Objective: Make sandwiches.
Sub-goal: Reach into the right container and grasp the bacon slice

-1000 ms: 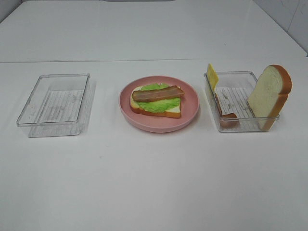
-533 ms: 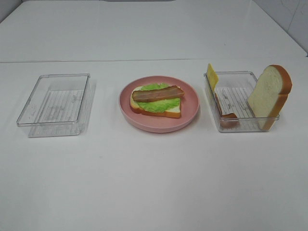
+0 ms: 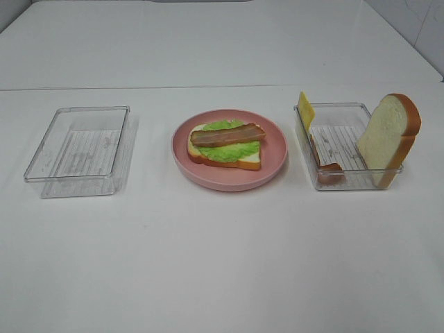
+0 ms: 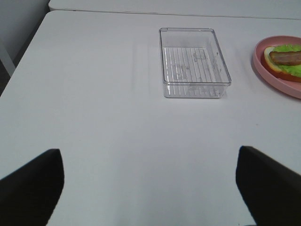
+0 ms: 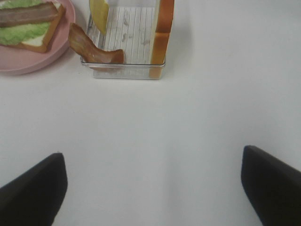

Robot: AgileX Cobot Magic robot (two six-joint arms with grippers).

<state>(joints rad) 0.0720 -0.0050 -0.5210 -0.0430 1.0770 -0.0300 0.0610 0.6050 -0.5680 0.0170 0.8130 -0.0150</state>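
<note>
Jaws spread wide and grasping nothing: left gripper (image 4: 150, 188) and right gripper (image 5: 153, 188), both above the white table (image 3: 222, 263). At centre, the pink plate (image 3: 276, 149) bears a bread slice (image 3: 248, 159), lettuce (image 3: 229, 152) and a bacon strip (image 3: 227, 134). The right tray (image 3: 350, 180) holds a cheese slice (image 3: 305, 109), a second bacon strip (image 3: 327, 168) and an upright bread slice (image 3: 388, 135).

White table (image 3: 222, 263): plain matte top, fills most of high view. Thin straight seam (image 3: 139, 88) crosses full width, parting near top from rear tabletop (image 3: 208, 41); rear top same white, slightly glossier, with soft sheen. Pale tiled wall (image 3: 433, 28) at far right corner, joint lines faintly visible. Grey area (image 4: 23, 19) beyond rounded table corner in left wrist view; wall or floor, cannot tell. Light even and diffuse; shadows faint, soft-edged.
</note>
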